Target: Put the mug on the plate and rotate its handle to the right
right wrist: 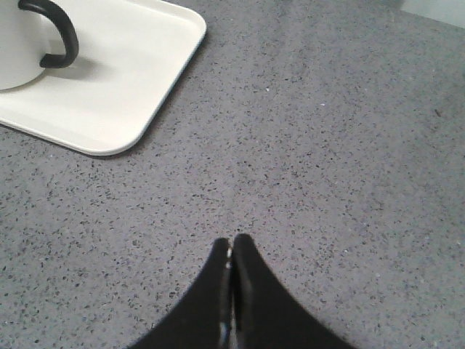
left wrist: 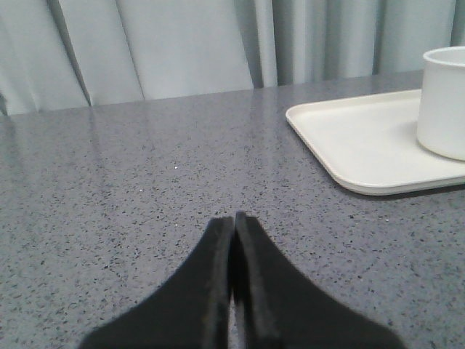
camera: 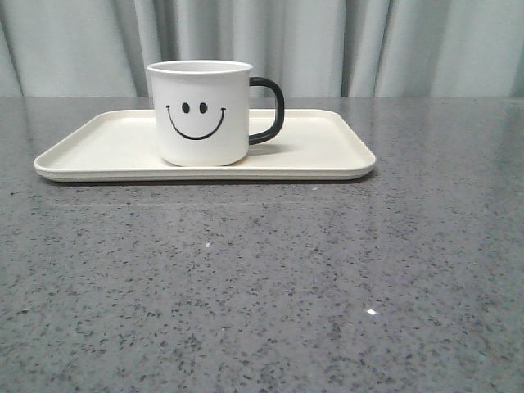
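The white mug (camera: 199, 113) with a black smiley face stands upright on the cream plate (camera: 327, 151), left of the plate's middle. Its black handle (camera: 268, 110) points to the right. Neither gripper shows in the front view. In the left wrist view my left gripper (left wrist: 234, 217) is shut and empty over bare table, with the plate (left wrist: 356, 142) and the mug (left wrist: 445, 102) well off to one side. In the right wrist view my right gripper (right wrist: 232, 240) is shut and empty over bare table, apart from the plate's corner (right wrist: 123, 94), the mug (right wrist: 18, 51) and its handle (right wrist: 58, 33).
The grey speckled table (camera: 262, 278) stretches in front of the plate. A grey curtain (camera: 327, 45) hangs behind the table's far edge.
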Robot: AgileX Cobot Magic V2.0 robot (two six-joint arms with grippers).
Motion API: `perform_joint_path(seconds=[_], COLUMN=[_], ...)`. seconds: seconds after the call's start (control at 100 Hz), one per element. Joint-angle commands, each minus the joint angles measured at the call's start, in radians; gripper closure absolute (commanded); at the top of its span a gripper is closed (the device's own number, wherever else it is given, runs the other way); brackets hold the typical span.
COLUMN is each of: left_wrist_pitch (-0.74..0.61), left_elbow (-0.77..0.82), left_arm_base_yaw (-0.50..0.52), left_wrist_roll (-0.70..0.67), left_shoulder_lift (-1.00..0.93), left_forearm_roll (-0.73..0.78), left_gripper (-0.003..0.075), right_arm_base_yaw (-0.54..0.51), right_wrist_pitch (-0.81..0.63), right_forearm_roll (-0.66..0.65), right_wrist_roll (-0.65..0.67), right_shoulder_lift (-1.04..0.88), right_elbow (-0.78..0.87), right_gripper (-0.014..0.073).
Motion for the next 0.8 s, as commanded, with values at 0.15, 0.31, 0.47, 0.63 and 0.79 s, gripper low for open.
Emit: perform_joint_path(seconds=[0.15, 0.31, 0.47, 0.63, 0.79], left_wrist_pitch=[-0.208, -0.208, -0.208, -0.208, -0.208], left_elbow=[0.054, 0.054, 0.054, 0.054, 0.054], left_arm_base_yaw=[0.004, 0.004, 0.004, 0.004, 0.004], left_wrist_roll=[-0.001, -0.001, -0.001, -0.001, -0.001], left_shoulder_lift=[-0.03, -0.03, -0.03, -0.03, -0.03], left_forearm_roll=[0.007, 0.007, 0.007, 0.007, 0.007], left_gripper=[0.074, 0.074, 0.074, 0.074, 0.074], right_arm_base_yaw=[-0.005, -0.005, -0.005, -0.005, -0.005], right_wrist_pitch=[-0.074, -0.074, -0.074, -0.074, -0.074], right_forearm_roll=[-0.003, -0.003, -0.003, -0.003, -0.003], right_wrist_roll=[0.0, 0.0, 0.0, 0.0, 0.0], right_shoulder_lift=[-0.003, -0.003, -0.003, -0.003, -0.003], right_elbow=[-0.026, -0.026, -0.026, -0.026, -0.026], right_gripper=[0.0661, 0.0661, 0.0661, 0.0661, 0.0661])
